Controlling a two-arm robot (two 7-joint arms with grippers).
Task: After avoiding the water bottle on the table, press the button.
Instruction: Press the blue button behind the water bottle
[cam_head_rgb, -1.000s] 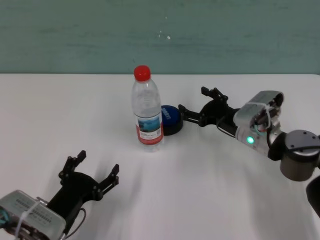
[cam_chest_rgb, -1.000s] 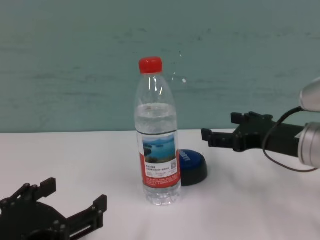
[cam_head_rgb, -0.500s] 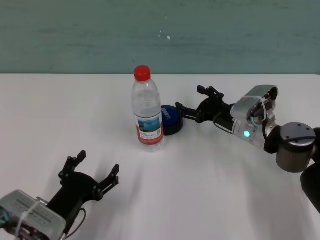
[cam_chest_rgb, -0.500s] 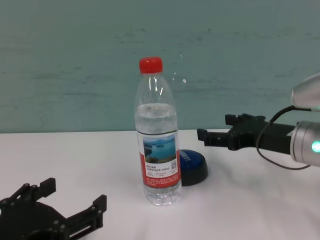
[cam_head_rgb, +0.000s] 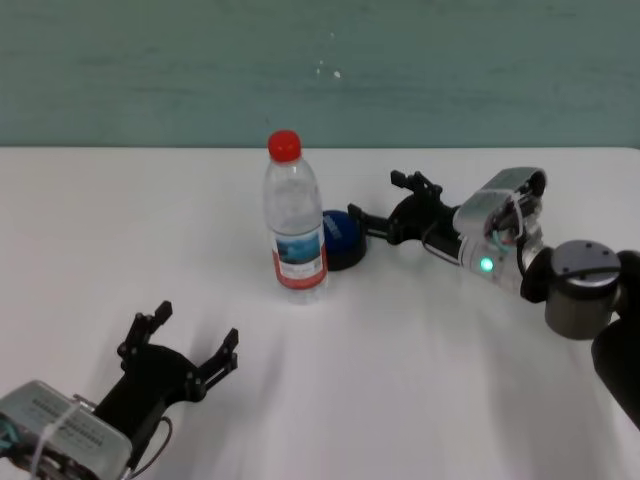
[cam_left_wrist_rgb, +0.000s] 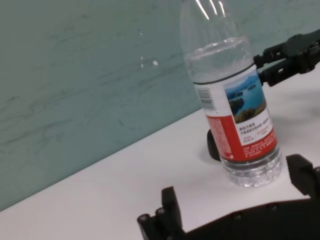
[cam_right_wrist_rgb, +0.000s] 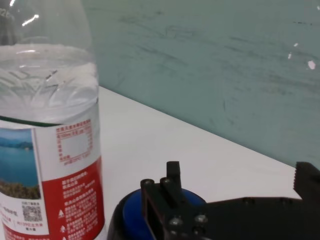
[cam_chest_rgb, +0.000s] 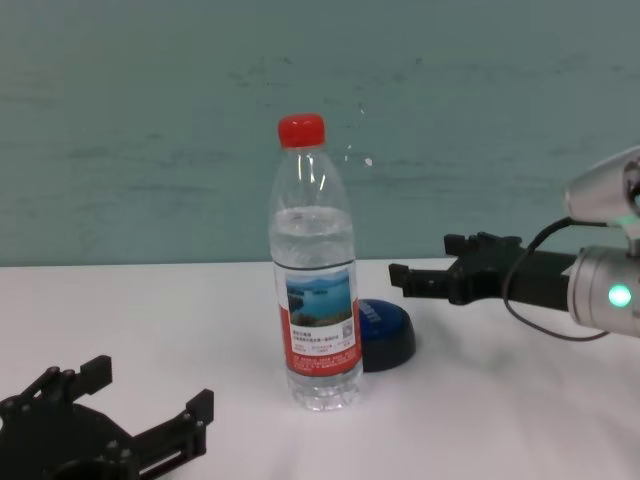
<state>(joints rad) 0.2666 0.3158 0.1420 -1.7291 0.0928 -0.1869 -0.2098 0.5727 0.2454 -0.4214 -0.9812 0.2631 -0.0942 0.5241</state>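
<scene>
A: Where to find the button (cam_head_rgb: 341, 238)?
B: Low on the table (cam_head_rgb: 420, 380), tucked just behind the water bottle (cam_head_rgb: 294, 222) and on its right side, touching or nearly so.

A: And the working pincer?
B: Right gripper (cam_head_rgb: 381, 203), fingers spread and holding nothing, hovering just right of the button and a little above its dome, on the far side from the bottle.

A: The other one?
B: Left gripper (cam_head_rgb: 184, 348), also spread and empty, parked well in front of the bottle, near the table's front edge.

A: Best way to finish the press?
B: Probably keep coming in from the right, away from the bottle, then ease across over the blue top and come straight down. Better to close the fingers first, or lead with the near one, so less sticks out toward the bottle.

A: Main risk?
B: Drifting too far across and clipping the label side; tall, narrow, likely to tip
</scene>
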